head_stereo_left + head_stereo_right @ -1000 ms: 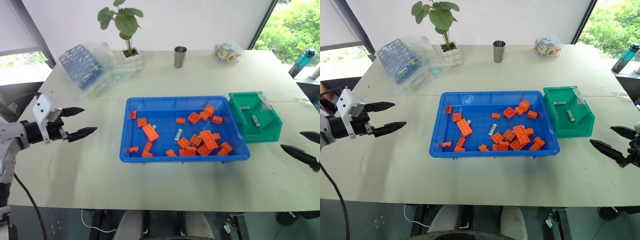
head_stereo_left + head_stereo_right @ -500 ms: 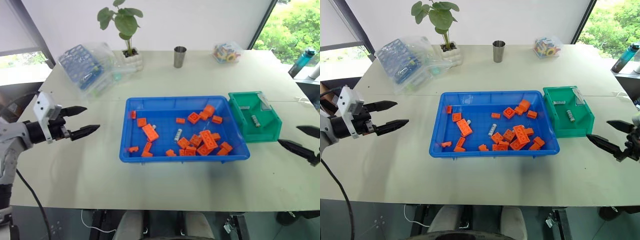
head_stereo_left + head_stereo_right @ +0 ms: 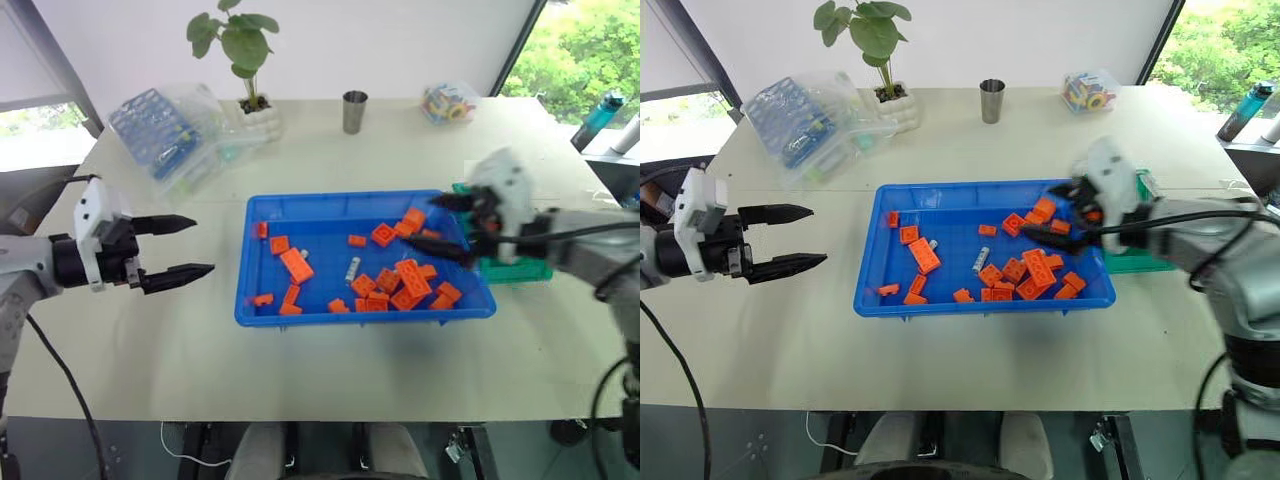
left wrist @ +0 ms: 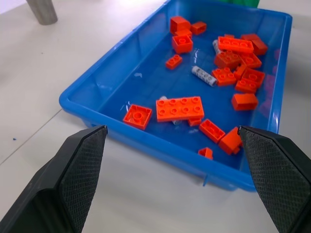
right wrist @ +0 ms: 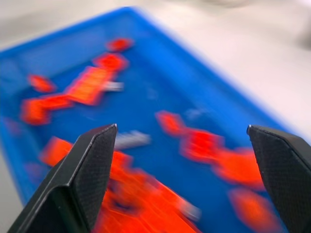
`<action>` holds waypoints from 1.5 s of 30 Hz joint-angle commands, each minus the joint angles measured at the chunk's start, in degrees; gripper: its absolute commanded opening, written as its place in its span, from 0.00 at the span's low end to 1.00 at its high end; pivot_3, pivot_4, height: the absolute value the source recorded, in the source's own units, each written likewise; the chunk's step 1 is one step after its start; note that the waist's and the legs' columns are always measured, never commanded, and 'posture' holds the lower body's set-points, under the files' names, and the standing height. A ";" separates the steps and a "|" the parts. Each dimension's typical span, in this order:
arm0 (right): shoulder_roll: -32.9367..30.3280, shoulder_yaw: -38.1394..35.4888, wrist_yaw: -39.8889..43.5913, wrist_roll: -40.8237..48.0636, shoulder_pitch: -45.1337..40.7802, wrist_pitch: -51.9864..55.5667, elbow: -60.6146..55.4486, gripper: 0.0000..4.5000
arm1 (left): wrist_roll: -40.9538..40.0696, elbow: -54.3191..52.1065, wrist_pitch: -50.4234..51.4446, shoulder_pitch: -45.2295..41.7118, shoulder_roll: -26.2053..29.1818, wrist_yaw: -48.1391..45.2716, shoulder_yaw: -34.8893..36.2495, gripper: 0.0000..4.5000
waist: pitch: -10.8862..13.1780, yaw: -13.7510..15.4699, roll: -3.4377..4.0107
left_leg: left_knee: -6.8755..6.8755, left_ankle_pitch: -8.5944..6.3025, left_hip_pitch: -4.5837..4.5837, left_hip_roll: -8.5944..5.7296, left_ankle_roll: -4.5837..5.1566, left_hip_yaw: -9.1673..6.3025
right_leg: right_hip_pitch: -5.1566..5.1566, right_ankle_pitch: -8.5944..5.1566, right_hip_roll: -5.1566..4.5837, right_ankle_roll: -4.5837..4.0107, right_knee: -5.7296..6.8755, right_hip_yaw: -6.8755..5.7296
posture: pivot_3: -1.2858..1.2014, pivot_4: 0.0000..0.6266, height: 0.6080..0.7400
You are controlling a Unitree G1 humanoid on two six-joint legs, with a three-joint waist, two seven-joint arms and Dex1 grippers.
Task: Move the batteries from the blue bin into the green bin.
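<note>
Centre of the frame: blue bin (image 3: 300,315) on the pale bench (image 3: 330,360); orange bricks (image 3: 298,265) scattered through it
Batteries: one silver battery (image 3: 352,268) lies on the bin floor near the middle, among the bricks; in my left wrist view a battery (image 4: 204,76) lies beside the brick cluster
Right of the blue bin: green bin (image 3: 530,268), touching the blue bin's right end and mostly hidden behind my right arm; I cannot tell its contents
Right hand (image 3: 437,222): over the right end of the blue bin; fingers spread wide, holding nothing
Left hand (image 3: 190,246): left of the frame, above the bench, apart from the blue bin; fingers spread, empty
Upper frame: potted plant (image 3: 240,45); metal cup (image 3: 353,111); clear box with a blue rack (image 3: 165,130)
</note>
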 commanded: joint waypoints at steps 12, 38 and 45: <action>25.68 16.75 -11.98 -10.37 -11.65 7.69 13.94 0.98 | 1.84 1.06 -3.45 -3.29 -0.87 -1.96 -3.36 1.00 | 0.01 -0.30 -0.14 | 0.13 -0.05 -0.07 -0.27 0.12 0.00 | -0.28 0.01 -0.15 0.00 0.71 -0.02 | 0.52 0.24 0.82; 27.56 24.98 -7.94 -20.61 -9.22 0.78 18.73 0.49 | 2.31 1.35 -3.52 -5.94 -1.90 -1.81 -5.20 1.00 | 0.05 -0.31 -0.22 | 0.14 -0.05 -0.06 -0.24 0.12 0.00 | -0.28 0.01 -0.02 0.01 0.75 -0.02 | 0.52 0.24 0.82; 26.66 21.07 -6.91 -19.79 -10.01 3.09 14.96 0.27 | 3.14 2.69 -4.27 -6.86 -2.07 -2.10 -5.97 1.00 | 0.07 -0.30 -0.24 | 0.14 -0.05 -0.06 -0.24 0.12 -0.01 | -0.30 0.01 -0.01 0.01 0.75 -0.02 | 0.52 0.24 0.82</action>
